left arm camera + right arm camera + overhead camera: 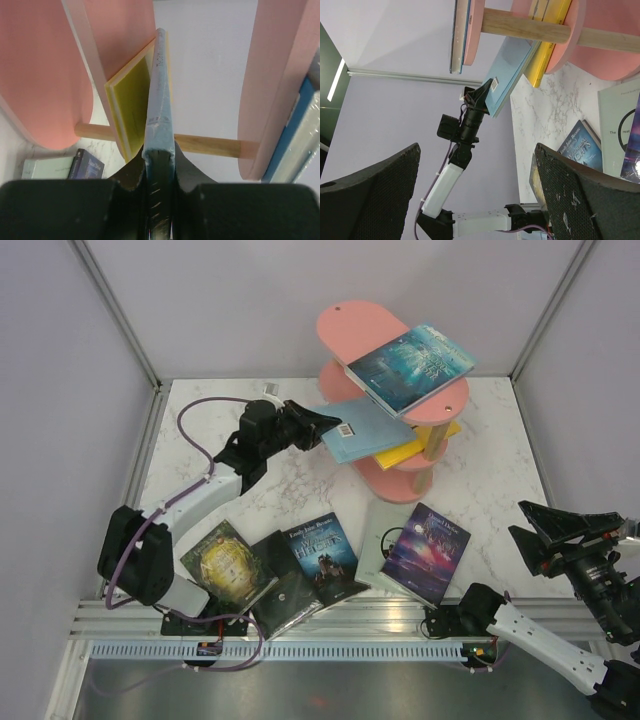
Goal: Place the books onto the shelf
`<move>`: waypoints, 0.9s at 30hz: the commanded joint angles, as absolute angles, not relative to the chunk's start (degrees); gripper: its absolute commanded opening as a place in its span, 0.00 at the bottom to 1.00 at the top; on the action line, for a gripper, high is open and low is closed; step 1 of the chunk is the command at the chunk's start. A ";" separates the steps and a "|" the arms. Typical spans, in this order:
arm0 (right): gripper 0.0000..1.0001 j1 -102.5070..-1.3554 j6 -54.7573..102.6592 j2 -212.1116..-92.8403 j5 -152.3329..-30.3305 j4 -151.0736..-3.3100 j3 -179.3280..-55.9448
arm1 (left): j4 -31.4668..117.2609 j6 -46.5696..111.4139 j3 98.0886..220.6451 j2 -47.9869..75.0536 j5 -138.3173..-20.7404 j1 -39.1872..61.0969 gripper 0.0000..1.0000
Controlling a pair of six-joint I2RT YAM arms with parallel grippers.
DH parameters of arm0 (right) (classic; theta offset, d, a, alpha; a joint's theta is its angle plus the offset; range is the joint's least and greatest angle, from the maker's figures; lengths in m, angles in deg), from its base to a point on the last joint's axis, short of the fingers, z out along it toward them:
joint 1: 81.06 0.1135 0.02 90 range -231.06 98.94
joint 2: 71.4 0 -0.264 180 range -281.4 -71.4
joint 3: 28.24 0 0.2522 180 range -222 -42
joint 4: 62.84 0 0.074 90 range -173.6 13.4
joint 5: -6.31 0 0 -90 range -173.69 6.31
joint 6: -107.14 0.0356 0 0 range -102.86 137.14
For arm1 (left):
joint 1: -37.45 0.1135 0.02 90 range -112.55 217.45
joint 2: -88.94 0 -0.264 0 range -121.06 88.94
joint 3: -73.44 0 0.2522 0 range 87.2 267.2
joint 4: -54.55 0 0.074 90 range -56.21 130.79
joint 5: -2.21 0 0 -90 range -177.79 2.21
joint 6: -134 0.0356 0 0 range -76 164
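Shelf (350, 325): pink boards, pale wooden posts. Teal book (410, 367): starry cover. Light-blue book (365, 430): white label. Yellow book (405, 452). Green-gold book (228, 565): circle motif. Purple book (427, 550) (galaxy print). Table (480, 480): white marble, grey-veined.

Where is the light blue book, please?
Top view, centre: the light blue book, held by the left hand, pokes into the pink shelf above the yellow book.

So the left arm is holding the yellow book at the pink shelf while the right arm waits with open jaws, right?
Not quite. On the left gripper the jaws are clamped on the thin pale blue paperback book, as the left wrist view shows; the yellow book already lies in the pink three-tier shelf. The right gripper does wait with jaws open.
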State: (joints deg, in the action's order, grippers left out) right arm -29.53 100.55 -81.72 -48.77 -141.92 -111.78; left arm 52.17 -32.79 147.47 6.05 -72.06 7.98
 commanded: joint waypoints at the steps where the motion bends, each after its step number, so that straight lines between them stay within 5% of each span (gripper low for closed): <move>1: 0.98 -29.55 101.25 -81.06 -47.48 -143.30 -111.70 | 65.40 -35.89 152.75 2.64 -71.26 6.61 0.02; 20: 0.98 -29.47 102.92 -79.31 -46.07 -146.03 -111.88 | 65.40 -37.30 163.05 -11.52 -70.04 -0.25 0.03; 27: 0.98 -29.47 103.09 -79.48 -46.42 -145.94 -111.09 | 63.38 -36.16 165.23 -13.71 -67.41 -0.43 0.11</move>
State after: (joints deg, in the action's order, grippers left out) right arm -29.53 102.59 -79.71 -47.20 -145.00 -111.65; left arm 60.56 -35.92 160.82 -12.36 -71.65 1.05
